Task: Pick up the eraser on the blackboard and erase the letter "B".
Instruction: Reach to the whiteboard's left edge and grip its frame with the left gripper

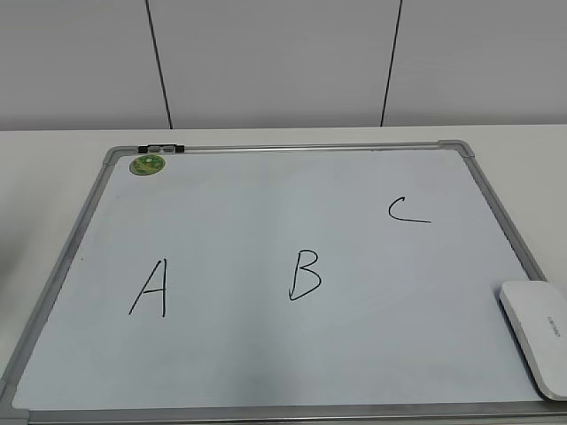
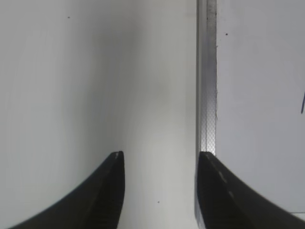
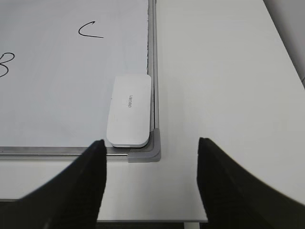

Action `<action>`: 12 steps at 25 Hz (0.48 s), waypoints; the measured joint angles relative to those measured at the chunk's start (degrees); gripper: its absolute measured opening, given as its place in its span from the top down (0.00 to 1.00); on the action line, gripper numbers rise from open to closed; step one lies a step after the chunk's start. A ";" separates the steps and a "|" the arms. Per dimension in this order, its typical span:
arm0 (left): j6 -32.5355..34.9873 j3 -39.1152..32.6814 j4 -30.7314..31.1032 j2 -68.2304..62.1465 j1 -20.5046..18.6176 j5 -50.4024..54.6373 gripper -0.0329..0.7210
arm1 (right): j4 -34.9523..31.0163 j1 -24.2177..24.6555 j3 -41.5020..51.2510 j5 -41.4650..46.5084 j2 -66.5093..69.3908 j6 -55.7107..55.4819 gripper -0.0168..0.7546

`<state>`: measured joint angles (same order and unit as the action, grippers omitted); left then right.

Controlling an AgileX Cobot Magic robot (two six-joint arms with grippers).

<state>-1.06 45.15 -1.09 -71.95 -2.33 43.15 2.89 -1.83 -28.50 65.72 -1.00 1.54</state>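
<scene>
The blackboard (image 1: 266, 212) is a pale whiteboard with a grey frame, lying flat on the table. The letter "B" (image 1: 304, 274) is at its lower middle; part of it shows at the left edge of the right wrist view (image 3: 4, 64). The white eraser (image 1: 539, 335) lies in the board's near right corner, also in the right wrist view (image 3: 129, 109). My right gripper (image 3: 151, 145) is open and empty over the table, just short of that corner. My left gripper (image 2: 159, 155) is open and empty beside the board's left frame (image 2: 206, 76). Neither gripper shows in the exterior view.
A black "A" (image 1: 149, 288) is at the board's lower left and a smaller "C" (image 1: 407, 211) at the upper right. A round green magnet (image 1: 148, 164) and a black-and-silver clip (image 1: 161, 148) sit at the top left. White table (image 3: 224, 71) surrounds the board.
</scene>
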 joint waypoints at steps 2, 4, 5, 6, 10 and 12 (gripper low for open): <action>0.00 2.86 -1.18 -3.97 0.00 0.00 0.46 | 0.00 0.00 0.00 0.00 0.00 0.00 0.40; 0.00 6.19 -2.34 -7.60 0.00 0.64 0.46 | 0.00 0.00 0.00 0.00 0.00 0.00 0.40; 0.00 7.70 -2.70 -9.51 0.00 1.17 0.46 | 0.00 0.00 0.00 0.00 0.00 0.00 0.40; 0.00 9.55 -2.97 -11.36 0.00 1.83 0.46 | 0.00 0.00 0.00 0.00 0.00 0.00 0.40; 0.00 16.76 -4.44 -18.16 0.00 5.12 0.48 | 0.00 0.00 0.00 0.00 0.00 0.00 0.40; 0.00 19.97 -5.24 -21.09 0.00 6.56 0.50 | 0.00 0.00 0.00 0.00 0.00 0.00 0.40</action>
<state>-1.06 65.12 -6.32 -93.03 -2.33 49.71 2.89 -1.83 -28.50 65.72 -1.00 1.54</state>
